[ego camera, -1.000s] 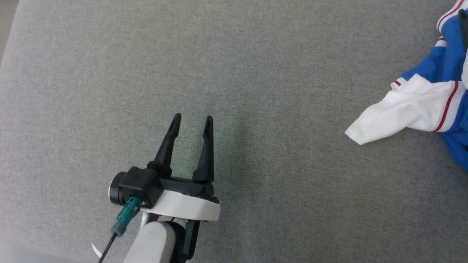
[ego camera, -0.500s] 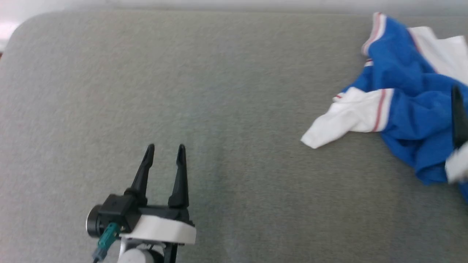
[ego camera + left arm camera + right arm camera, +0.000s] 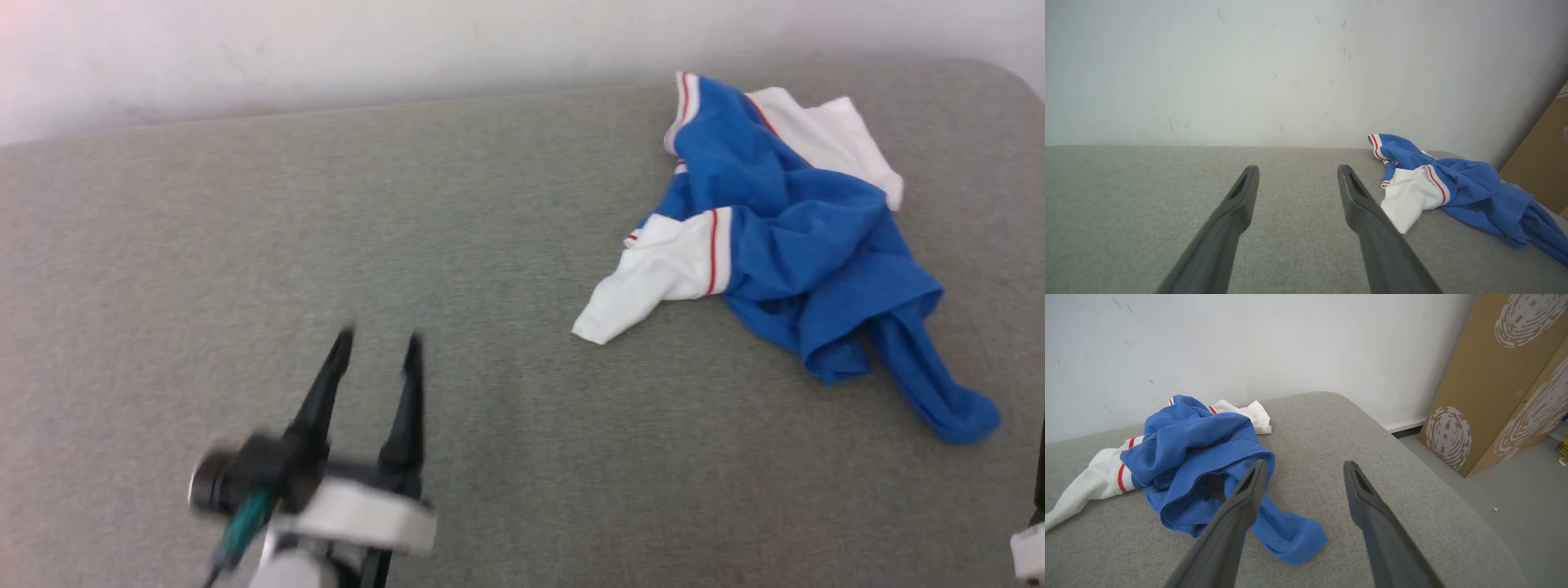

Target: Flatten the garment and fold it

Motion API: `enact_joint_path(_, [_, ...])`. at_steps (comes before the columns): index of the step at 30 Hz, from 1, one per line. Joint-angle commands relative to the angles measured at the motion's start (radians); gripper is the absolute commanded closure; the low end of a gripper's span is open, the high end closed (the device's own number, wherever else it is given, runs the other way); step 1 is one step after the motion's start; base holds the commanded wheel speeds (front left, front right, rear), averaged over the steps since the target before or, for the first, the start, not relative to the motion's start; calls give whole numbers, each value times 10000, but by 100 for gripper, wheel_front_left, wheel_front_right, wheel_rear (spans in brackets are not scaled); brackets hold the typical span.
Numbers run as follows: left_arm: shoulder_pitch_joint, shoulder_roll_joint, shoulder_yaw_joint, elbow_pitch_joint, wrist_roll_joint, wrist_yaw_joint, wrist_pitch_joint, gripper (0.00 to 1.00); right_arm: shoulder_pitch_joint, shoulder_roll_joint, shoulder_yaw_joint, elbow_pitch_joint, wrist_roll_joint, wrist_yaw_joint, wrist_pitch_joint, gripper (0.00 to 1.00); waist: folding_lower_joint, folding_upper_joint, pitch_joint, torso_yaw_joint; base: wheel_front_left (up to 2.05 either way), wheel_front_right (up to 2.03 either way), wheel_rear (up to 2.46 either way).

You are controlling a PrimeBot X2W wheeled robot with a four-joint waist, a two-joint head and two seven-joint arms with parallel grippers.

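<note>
on the left, my left gripper (image 3: 380,339) hovers over the bare grey cushion (image 3: 490,204). its fingers are spread wide with nothing between them, and it is well apart from the cloth.

moving right, the garment (image 3: 800,245) lies crumpled in a heap toward the right side of the cushion, near the wall (image 3: 326,49). the part closest to my left arm is a white sleeve (image 3: 653,273), which sticks out fairly flat and points toward the left gripper. i judge that the easiest place for that arm to pinch, at the cuff or beside the red stripe.

the blue body is bunched over itself, and the second white sleeve (image 3: 824,135) peeks out on the far side. a blue tail (image 3: 939,396) of hem trails toward my right arm.

the right gripper (image 3: 1305,464) is also spread and empty, close to that tail and the open hem.

i expect the fabric to be light, limp and a little stretchy. it will drape rather than hold shape, and it may drag on the cushion's weave, so i'd grip edges, one layer only, and lift gently.

a cardboard box (image 3: 1502,375) stands on the floor past the cushion's right end.
</note>
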Motion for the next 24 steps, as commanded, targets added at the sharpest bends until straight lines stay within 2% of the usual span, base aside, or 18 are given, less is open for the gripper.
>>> enact_joint_path(1, [-805,100,-188,-43,203,-197,191,0,-262,-17,20,-79,-21,-9,-88,0,2,-1,117,-348,0,0,0])
enact_joint_path(6, [-3547,118,-1203,687,675,-961,1500,0,-773,-16,110,-151,-89,-9,-82,0,2,-1,757,-411,0,0,0])
enact_joint_path(10, [-5977,-125,-2025,2042,705,-1293,2744,0,-1055,-16,189,-149,-48,-9,-27,0,2,-1,1437,-485,0,0,0])
enact_joint_path(16, [-8542,-358,-3002,4407,456,-1451,3941,0,-1486,-15,560,-10,38,-9,-60,0,2,-1,2336,-927,0,0,0])
enact_joint_path(24, [-10026,-416,-3717,6759,-320,-1402,4533,0,-1842,-15,813,326,34,-9,-177,0,2,-1,2968,-1620,0,0,0])
